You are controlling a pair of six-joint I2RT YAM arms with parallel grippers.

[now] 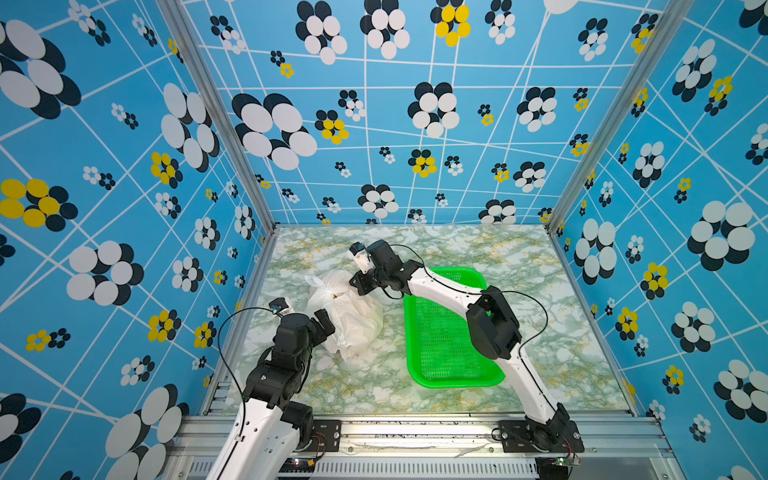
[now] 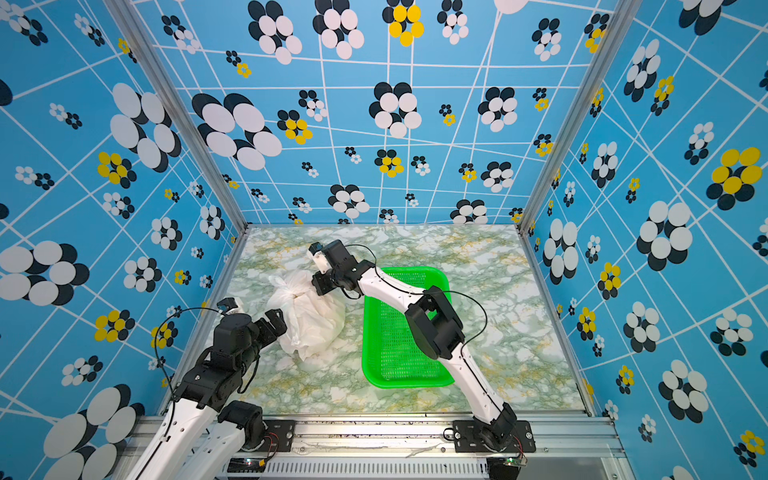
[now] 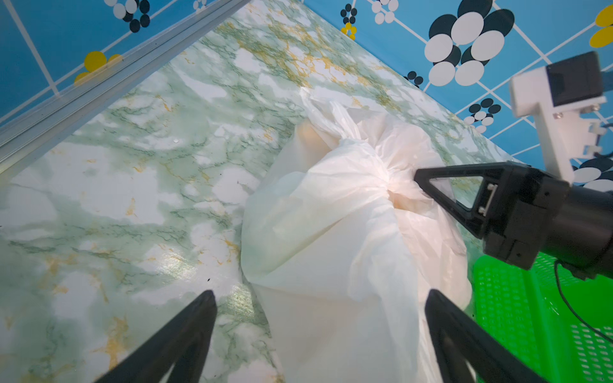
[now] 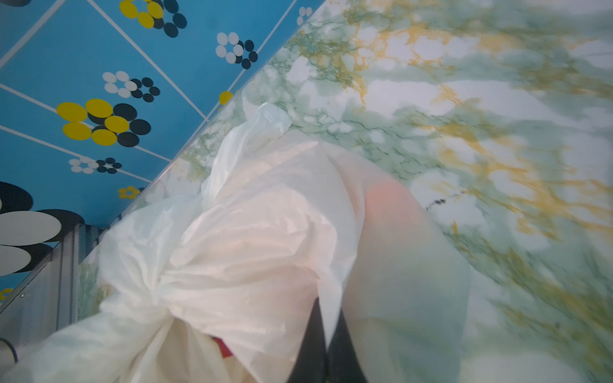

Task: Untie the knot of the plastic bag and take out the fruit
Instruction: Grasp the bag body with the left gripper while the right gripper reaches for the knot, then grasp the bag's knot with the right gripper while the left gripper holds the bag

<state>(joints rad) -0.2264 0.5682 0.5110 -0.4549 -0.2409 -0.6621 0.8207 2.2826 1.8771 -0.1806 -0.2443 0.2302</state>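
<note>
Marbled tabletop (image 1: pixel 540 291) under white plastic bag (image 1: pixel 349 320)

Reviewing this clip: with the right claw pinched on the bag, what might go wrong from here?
1. The right claw is shut on thin film right by the knot of the plastic bag. A pull there may tear the film or tighten the knot instead of loosening it.
2. The left claw stands open beside the bag, holding nothing, so the unanchored bag may simply drag or lift.
</note>
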